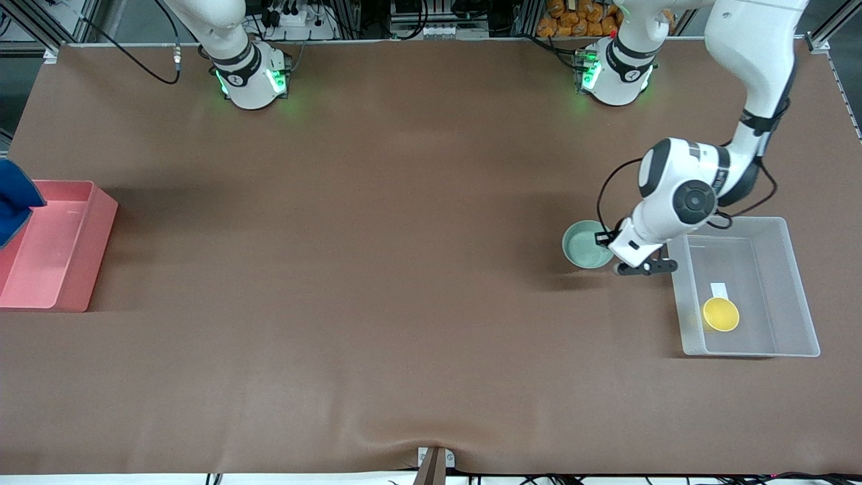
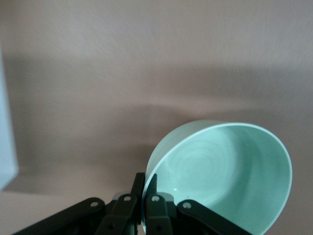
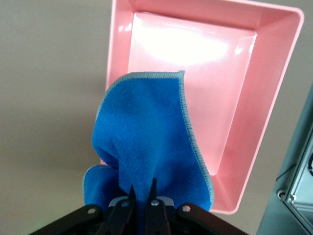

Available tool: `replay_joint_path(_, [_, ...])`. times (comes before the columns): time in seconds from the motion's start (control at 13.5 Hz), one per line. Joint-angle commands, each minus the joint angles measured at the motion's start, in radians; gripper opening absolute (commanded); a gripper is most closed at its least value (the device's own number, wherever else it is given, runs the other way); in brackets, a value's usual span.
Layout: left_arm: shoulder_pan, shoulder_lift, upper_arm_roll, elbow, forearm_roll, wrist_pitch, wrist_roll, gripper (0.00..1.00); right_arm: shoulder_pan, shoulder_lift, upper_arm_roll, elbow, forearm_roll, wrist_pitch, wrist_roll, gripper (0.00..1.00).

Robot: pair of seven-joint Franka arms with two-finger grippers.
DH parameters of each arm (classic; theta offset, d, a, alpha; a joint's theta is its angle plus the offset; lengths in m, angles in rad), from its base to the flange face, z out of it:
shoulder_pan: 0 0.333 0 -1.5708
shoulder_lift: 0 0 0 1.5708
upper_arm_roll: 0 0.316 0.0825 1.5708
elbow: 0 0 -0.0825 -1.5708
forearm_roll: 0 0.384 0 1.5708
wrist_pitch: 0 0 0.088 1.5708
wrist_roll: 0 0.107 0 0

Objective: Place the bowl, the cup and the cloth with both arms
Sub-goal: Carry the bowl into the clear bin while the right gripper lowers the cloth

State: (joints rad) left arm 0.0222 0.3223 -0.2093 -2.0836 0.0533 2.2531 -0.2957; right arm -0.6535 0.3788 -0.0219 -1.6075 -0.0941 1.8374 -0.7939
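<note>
My left gripper (image 1: 611,261) is shut on the rim of the pale mint-green bowl (image 1: 583,244), beside the clear bin (image 1: 803,289) at the left arm's end of the table. In the left wrist view the fingers (image 2: 138,183) pinch the bowl's (image 2: 225,171) wall, and the bowl is tilted. The yellow cup (image 1: 720,314) stands inside the clear bin. My right gripper (image 3: 143,188) is shut on the blue cloth (image 3: 146,132), which hangs over the pink bin (image 3: 234,98). In the front view only the cloth (image 1: 13,202) shows, at the picture's edge.
The pink bin (image 1: 101,229) stands at the right arm's end of the table. A white label lies in the clear bin next to the cup. A grey frame edge (image 3: 293,196) shows beside the pink bin.
</note>
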Motion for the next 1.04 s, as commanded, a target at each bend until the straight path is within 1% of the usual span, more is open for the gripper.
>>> replay_joint_path(0.0, [0.082, -0.015, -0.012, 0.146, 0.013, -0.154, 0.016, 0.00, -0.050, 0.069, 0.020, 0.037, 0.022, 0.011, -0.071, 0.00])
replay_joint_path(0.15, [0.096, -0.017, -0.007, 0.209, 0.011, -0.229, 0.046, 0.00, -0.052, 0.104, 0.020, 0.037, 0.022, 0.026, -0.082, 0.00])
replay_joint_path(0.3, [0.159, -0.019, -0.010, 0.272, 0.011, -0.282, 0.104, 0.00, -0.052, 0.126, 0.020, 0.034, 0.048, 0.026, -0.091, 0.00])
replay_joint_path(0.44, [0.221, -0.015, -0.007, 0.350, 0.013, -0.361, 0.199, 0.00, -0.064, 0.150, 0.020, 0.034, 0.066, 0.026, -0.120, 0.00])
replay_joint_path(0.52, [0.258, -0.015, -0.005, 0.370, 0.016, -0.384, 0.255, 0.00, -0.071, 0.163, 0.020, 0.034, 0.074, 0.026, -0.123, 0.00])
replay_joint_path(0.74, [0.361, -0.015, -0.002, 0.398, 0.025, -0.388, 0.357, 0.00, -0.072, 0.181, 0.020, 0.035, 0.083, 0.031, -0.125, 0.00])
replay_joint_path(0.96, [0.432, 0.018, -0.001, 0.396, 0.034, -0.382, 0.406, 0.00, -0.090, 0.225, 0.020, 0.037, 0.102, 0.117, -0.189, 0.00])
